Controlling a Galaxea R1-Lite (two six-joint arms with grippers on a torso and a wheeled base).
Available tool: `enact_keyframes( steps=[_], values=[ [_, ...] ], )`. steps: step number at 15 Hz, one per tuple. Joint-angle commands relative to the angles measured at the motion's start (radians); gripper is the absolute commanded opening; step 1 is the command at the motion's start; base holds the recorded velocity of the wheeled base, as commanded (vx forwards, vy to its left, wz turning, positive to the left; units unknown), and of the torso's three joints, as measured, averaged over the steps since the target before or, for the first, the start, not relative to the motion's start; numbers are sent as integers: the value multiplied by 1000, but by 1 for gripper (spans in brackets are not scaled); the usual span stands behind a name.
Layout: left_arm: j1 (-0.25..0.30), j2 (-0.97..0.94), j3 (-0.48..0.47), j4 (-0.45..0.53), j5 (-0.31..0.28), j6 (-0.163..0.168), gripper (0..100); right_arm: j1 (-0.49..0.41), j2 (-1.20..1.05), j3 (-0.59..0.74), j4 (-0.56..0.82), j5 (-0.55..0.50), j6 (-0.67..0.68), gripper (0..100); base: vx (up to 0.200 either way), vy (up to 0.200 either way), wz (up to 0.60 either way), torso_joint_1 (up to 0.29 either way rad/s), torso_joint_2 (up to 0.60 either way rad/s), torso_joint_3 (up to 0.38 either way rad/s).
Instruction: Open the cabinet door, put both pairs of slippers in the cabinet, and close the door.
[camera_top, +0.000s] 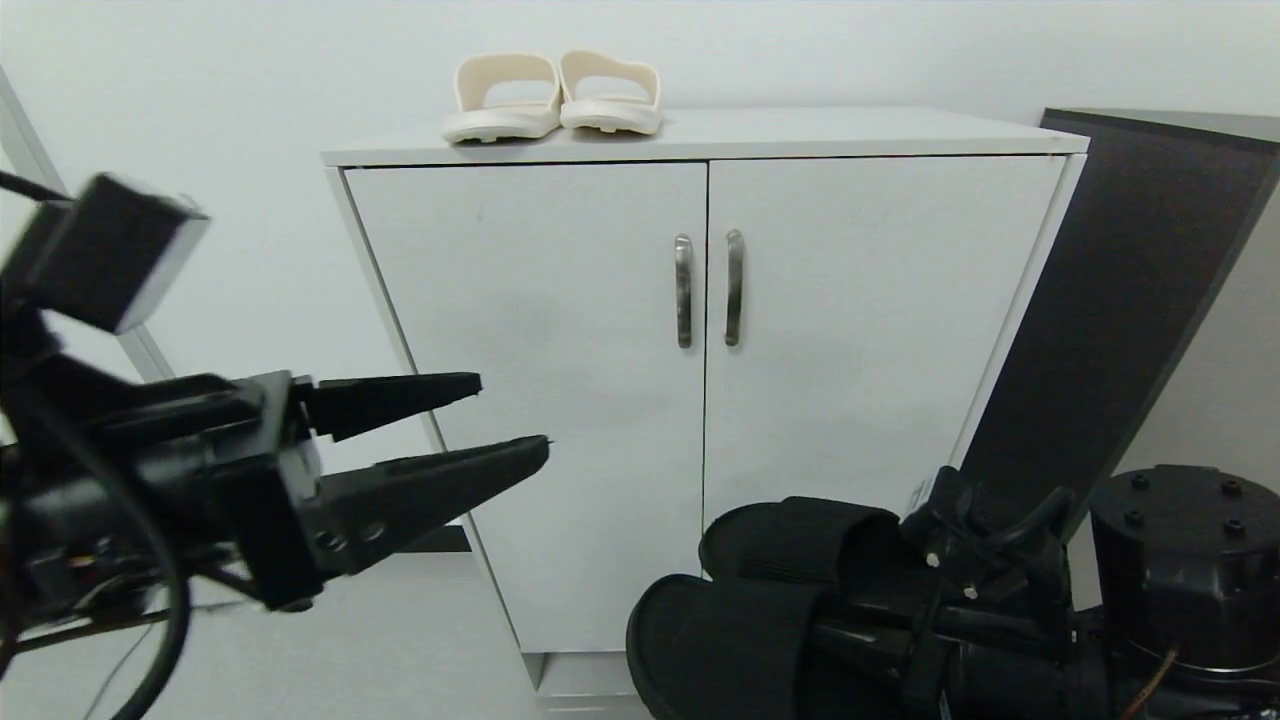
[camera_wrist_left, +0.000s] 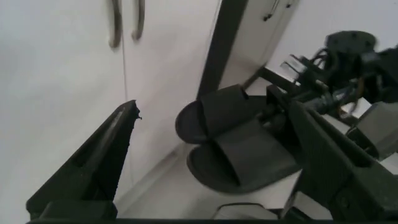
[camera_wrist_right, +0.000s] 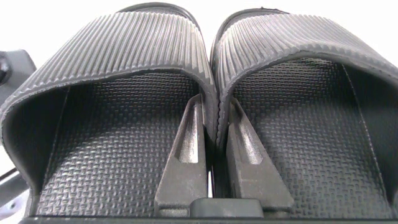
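The right gripper (camera_wrist_right: 214, 102) is sitting closest, low in front of the cabinet. Its jaws are squeezing the 2 inner sides of the black slippers (camera_top: 760, 590) together, so both are hanging from it as 1 pair. The left gripper (camera_top: 514, 412) is moving, a bit higher, near the left door (camera_top: 540, 330). Its jaws are apart and holding nothing.

Both doors are shut, so I think the opening step is the one going on. Next, the free left gripper needs to get to a handle (camera_top: 684, 290), close on it and pull.

The white slippers (camera_top: 555, 95) are sitting side by side on the cabinet top (camera_top: 850, 130), farthest away.

The shut doors are hiding the inside. The picture edge is cutting off the cabinet's foot and part of the black slippers.
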Motion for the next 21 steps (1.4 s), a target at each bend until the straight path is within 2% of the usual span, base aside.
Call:
enact_keyframes(
  steps=[1,5,7,9,11,13,16,19,21],
  values=[
    [-63,146,-93,-20,2,-2,100,-3,4,11,-2,18,1,0,0,0,0,0,0,0],
    [-114,318,-295,-20,-10,-14,100,-12,1,19,-2,54,3,0,0,0,0,0,0,0],
    [-129,388,-374,-20,-29,-51,100,-12,4,20,-2,57,1,0,0,0,0,0,0,0],
    [-129,445,-423,-20,-81,-79,100,-12,6,20,-2,57,0,0,0,0,0,0,0,0],
    [-129,495,-470,-20,-122,-137,100,-12,4,20,-2,57,-2,0,0,0,0,0,0,0],
    [-129,561,-524,-22,-135,-146,100,-12,3,20,-2,57,-2,0,0,0,0,0,0,0],
    [-124,620,-581,-29,-116,-163,100,-12,0,22,-3,57,-2,0,0,0,0,0,0,0],
    [-106,663,-618,-72,-33,-166,100,-12,1,24,-3,57,-2,0,0,0,0,0,0,0],
    [-89,684,-642,-71,-18,-165,100,-12,1,24,-3,57,-2,0,0,0,0,0,0,0]
  ],
)
